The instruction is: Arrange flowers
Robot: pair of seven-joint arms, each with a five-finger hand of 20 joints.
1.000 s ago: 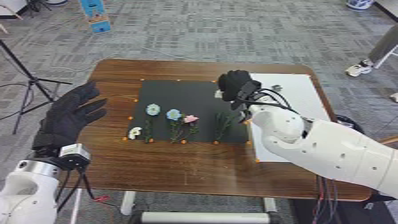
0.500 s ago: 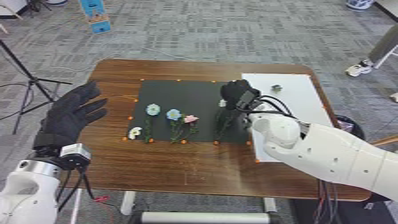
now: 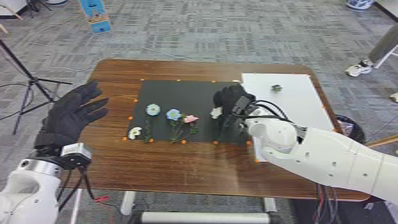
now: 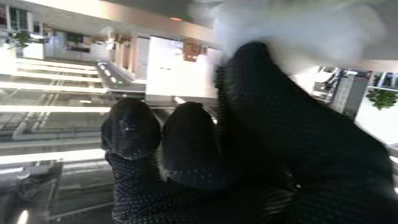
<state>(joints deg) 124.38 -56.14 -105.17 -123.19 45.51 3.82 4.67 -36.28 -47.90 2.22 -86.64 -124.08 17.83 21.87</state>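
Observation:
In the head view my right hand (image 3: 233, 100) is over the right part of the black board (image 3: 178, 89), curled on a white flower (image 3: 216, 113) beside its left edge. The right wrist view shows my right hand (image 4: 284, 130) with bent fingers and the white flower (image 4: 293, 25), blurred, at a fingertip. On the board lie a pale blue flower (image 3: 153, 109), a blue flower (image 3: 173, 114) and a pink flower (image 3: 190, 119) with green stems, and another white flower (image 3: 135, 132) at the lower left. My left hand (image 3: 67, 112) hangs relaxed left of the board.
A white sheet (image 3: 293, 102) with a small grey-green item (image 3: 276, 88) lies on the right of the brown table (image 3: 160, 170). Small orange markers line the board's edges. A black tripod (image 3: 34, 77) stands on the floor at the left.
My right hand has moved down over the black board, and the white flower has travelled with it. The left hand has stayed still.

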